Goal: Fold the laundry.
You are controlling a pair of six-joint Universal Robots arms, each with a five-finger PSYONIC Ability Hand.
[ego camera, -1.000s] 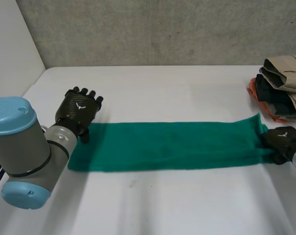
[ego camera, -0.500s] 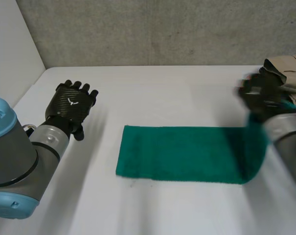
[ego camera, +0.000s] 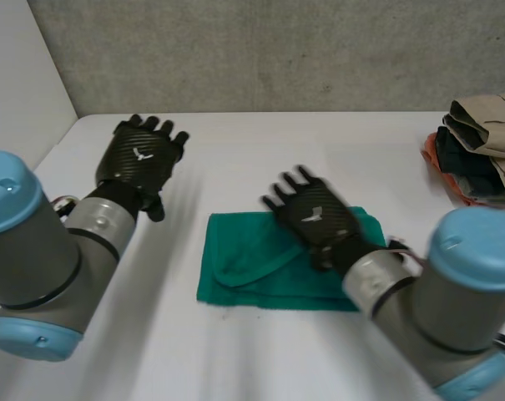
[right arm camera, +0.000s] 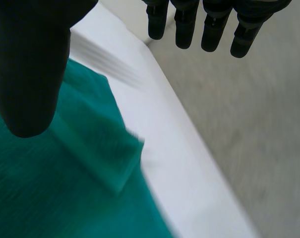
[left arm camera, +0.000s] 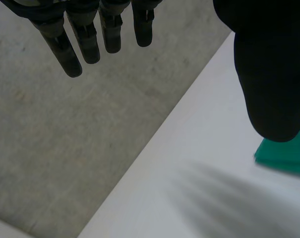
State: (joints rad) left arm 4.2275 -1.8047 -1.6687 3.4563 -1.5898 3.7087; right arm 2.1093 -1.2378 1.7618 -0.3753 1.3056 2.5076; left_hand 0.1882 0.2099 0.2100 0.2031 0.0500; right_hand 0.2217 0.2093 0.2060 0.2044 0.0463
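A: The left hand (ego camera: 139, 163)?
B: Fingers straight and apart, holding nothing, over the white table (ego camera: 235, 351), at ten o'clock from the towel (ego camera: 239, 269).
A: The towel?
B: Green, folded, mid-table, one layer lying over another.
A: The right hand (ego camera: 317, 215)?
B: Over the towel's two o'clock corner, fingers spread, gripping nothing.
A: Farther right?
B: A clothes pile (ego camera: 482, 150), at two o'clock from the towel, well apart.

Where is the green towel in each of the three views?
Head view: green towel, folded, partly hidden by the right hand.
Left wrist view: a towel corner just past the thumb tip of the left hand.
Right wrist view: towel under the right hand.
Shared landmark: the white table.
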